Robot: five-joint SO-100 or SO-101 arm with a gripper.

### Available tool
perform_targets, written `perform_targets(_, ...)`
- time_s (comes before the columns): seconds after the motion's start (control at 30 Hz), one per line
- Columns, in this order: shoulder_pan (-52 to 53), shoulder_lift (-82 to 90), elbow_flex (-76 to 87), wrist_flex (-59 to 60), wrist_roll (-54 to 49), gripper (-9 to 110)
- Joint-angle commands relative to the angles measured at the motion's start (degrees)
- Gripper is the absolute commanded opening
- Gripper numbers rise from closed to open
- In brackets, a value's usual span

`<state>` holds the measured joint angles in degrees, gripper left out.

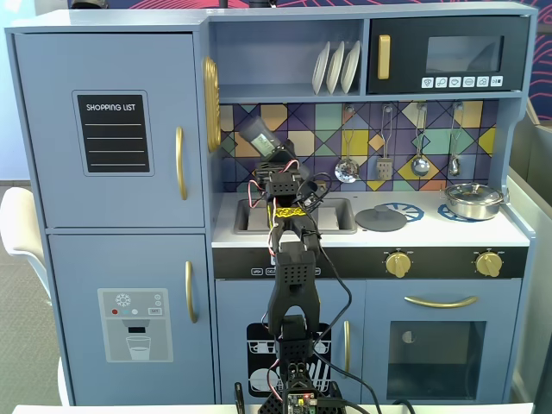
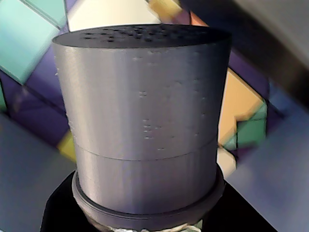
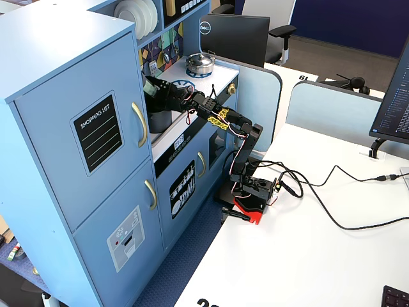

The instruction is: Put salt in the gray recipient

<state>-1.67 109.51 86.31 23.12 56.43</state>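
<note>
The salt fills the wrist view as a gray cylinder, its holed cap end partly in view. My gripper is shut on its lower part, and black fingers show at the bottom corners. In a fixed view the salt is held tilted above the sink by the gripper. From the side, the gripper holds the salt just above the gray recipient, a dark pot in the sink. The arm hides that pot in the front fixed view.
A flat gray lid lies on the counter right of the sink. A shiny steel pot stands on the hob at far right. Utensils hang on the back wall. The shelf with plates is above, and the fridge door is to the left.
</note>
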Motion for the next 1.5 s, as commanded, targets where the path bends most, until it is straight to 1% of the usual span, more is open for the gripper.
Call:
perform_targets(0.0,-2.2,0.0,-9.1,-1.9,-1.1,0)
perform_targets(0.1,-3.3,-1.9,-14.3,-1.4,-1.8,0)
perform_targets(0.23,-2.7,-2.5,-16.1,-0.9,-4.5,0)
perform_targets(0.33,0.7,-2.0,-14.3,1.2,-9.1,0)
perform_targets(0.43,7.6,-0.8,-10.7,1.6,-17.2,0)
perform_targets(0.57,18.8,0.4,-6.9,0.3,-40.4,0)
perform_targets(0.67,28.7,0.0,-4.0,-4.0,-62.3,0)
perform_targets(0.8,38.8,-2.6,-3.4,-8.3,-93.3,0)
perform_targets(0.9,45.0,-4.5,-2.0,-16.3,-112.9,0)
perform_targets(1.0,49.1,-7.0,-1.9,-22.9,-126.7,0)
perform_targets(1.1,51.2,-9.4,-1.9,-25.2,-138.2,0)
perform_targets(1.13,51.5,-10.3,-1.9,-25.2,-140.7,0)
perform_targets(1.23,52.6,-13.0,-2.2,-26.3,-143.9,0)
perform_targets(1.47,52.4,-16.3,-1.5,-26.6,-145.8,0)
